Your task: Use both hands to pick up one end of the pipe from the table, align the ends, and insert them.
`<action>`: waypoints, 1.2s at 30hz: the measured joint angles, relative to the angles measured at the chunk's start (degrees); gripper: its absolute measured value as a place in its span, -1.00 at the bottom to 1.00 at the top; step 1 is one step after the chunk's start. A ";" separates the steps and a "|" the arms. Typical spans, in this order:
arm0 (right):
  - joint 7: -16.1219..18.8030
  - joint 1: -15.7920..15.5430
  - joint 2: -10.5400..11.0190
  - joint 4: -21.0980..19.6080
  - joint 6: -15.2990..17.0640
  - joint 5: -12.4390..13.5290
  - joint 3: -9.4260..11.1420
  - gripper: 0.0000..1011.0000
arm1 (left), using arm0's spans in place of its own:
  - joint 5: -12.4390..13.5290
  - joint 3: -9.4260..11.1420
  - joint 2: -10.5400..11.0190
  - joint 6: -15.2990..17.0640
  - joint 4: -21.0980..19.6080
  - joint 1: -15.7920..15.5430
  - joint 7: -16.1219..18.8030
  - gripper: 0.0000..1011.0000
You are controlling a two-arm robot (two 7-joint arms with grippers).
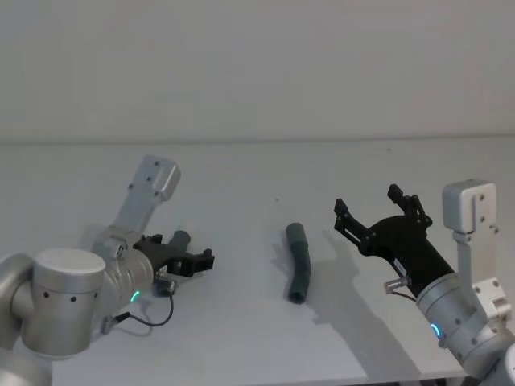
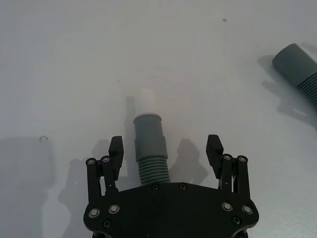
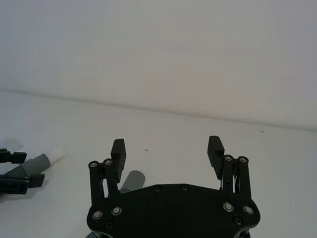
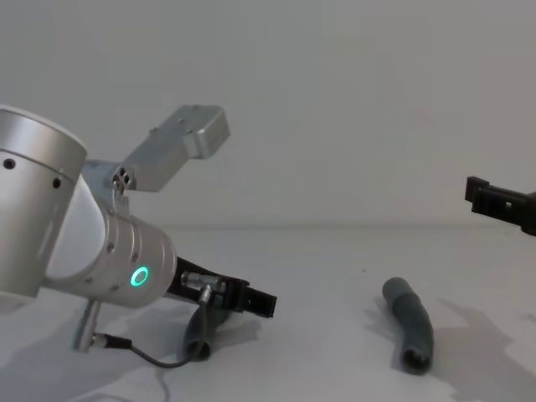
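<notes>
Landmark: the plain hose piece (image 1: 299, 261) lies near the middle of the desk (image 1: 241, 173), slightly curved. One end faces away from you and the other faces you.
Its cuff: a smooth grey cuff (image 2: 294, 62) shows on one end, resting on the desk.
Left gripper (image 2: 166, 144): you have it well to the left of the plain hose piece, low over the desk and pointing away from the robot.
Left fingers (image 2: 116, 148): they are spread wide and released, gripping nothing.
White-tipped hose piece (image 2: 148, 153): it lies on the desk between the left fingers, running straight out from under the palm. There is a clear gap to each finger, so neither one touches it.
White tip (image 2: 148, 99): it sticks out past the fingertips, beyond a smooth grey collar. It points away from the robot, not towards the plain hose piece.
Right gripper (image 1: 368, 205): you hold it just to the right of the plain hose piece, raised off the desk and angled towards the far side.
Right fingers (image 3: 118, 151): they are spread apart and released, and the plain hose piece lies apart from them.
</notes>
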 joint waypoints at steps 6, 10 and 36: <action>0.00 0.00 0.00 0.00 0.00 0.00 0.00 0.99 | 0.95 1.03 0.38 0.69 0.86 -1.08 -0.54 0.79; 0.00 0.00 0.00 0.00 0.00 0.00 0.00 0.99 | 1.78 1.96 0.75 1.12 1.44 -1.92 -1.04 0.51; 0.00 0.00 0.00 0.00 0.00 0.00 0.00 0.99 | 5.78 6.20 1.62 0.42 3.33 -3.69 -2.83 -0.30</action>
